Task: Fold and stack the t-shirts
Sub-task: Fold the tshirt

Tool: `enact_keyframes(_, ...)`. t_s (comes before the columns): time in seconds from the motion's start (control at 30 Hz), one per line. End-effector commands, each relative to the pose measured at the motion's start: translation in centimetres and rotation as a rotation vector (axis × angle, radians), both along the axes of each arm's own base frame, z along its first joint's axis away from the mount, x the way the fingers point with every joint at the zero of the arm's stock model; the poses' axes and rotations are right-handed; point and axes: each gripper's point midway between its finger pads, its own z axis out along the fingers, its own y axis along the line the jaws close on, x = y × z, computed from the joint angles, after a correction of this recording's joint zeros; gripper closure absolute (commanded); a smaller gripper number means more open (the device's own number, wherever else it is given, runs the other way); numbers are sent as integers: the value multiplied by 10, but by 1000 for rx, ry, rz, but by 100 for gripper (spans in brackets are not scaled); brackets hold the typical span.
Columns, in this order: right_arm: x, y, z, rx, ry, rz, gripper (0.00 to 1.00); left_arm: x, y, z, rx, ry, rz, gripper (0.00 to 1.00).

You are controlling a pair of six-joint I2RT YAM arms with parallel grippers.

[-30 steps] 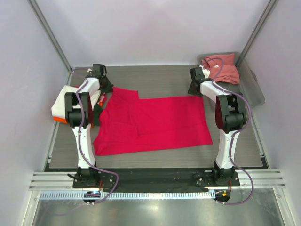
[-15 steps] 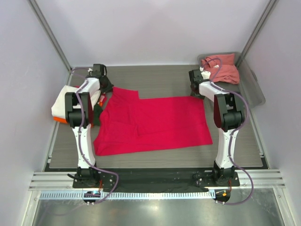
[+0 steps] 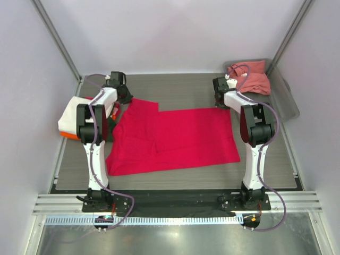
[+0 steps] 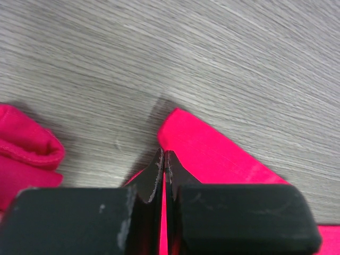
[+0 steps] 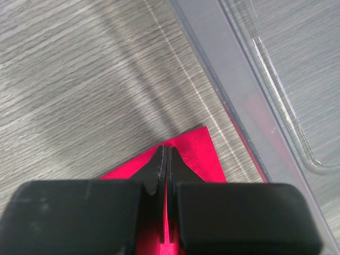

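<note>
The right gripper [image 5: 165, 151] has just pinched shut on the upper-right corner of the crimson t-shirt [image 3: 175, 139] spread mid-frame (the left gripper [image 4: 162, 156] already clamps its upper-left corner), so folding looks ready to begin.

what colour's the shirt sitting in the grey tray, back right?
The t-shirt is salmon-pink, bunched in the tray; top external view shows it best.

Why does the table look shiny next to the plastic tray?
Right wrist view: light glares off the table in a pale streak beside the grey tray; left wrist view: the crimson t-shirt corner casts a soft shadow; top view: evenly lit, sharp.
</note>
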Motion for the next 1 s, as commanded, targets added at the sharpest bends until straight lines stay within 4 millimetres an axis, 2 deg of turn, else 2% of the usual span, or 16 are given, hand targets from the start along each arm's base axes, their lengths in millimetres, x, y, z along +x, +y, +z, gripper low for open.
enact_keyframes(0.0, -2, -2, 15, -8, -10, -4, 99, 16, -5, 64, 15, -145, -17, 100)
enact_keyframes(0.1, -1, 3, 22, 0, -22, 12, 99, 16, -9, 75, 8, -164, -19, 100)
enact_keyframes(0.23, -2, 2, 26, -13, -22, 14, 63, 13, -6, 92, 36, -182, 14, 100)
enact_keyframes(0.43, -7, -2, 14, -55, 16, 1, 50, 6, 13, 95, 105, -160, 86, 100)
enact_keyframes(0.6, -10, 2, -4, -47, 50, 9, 48, 5, 15, 87, 103, -140, 88, 100)
enact_keyframes(0.83, -17, 8, -32, -7, 98, 3, 55, 4, 17, 80, 112, -127, 79, 100)
enact_keyframes(0.97, -20, 13, -34, 36, 82, -14, 57, 3, 22, 76, 107, -117, 82, 100)
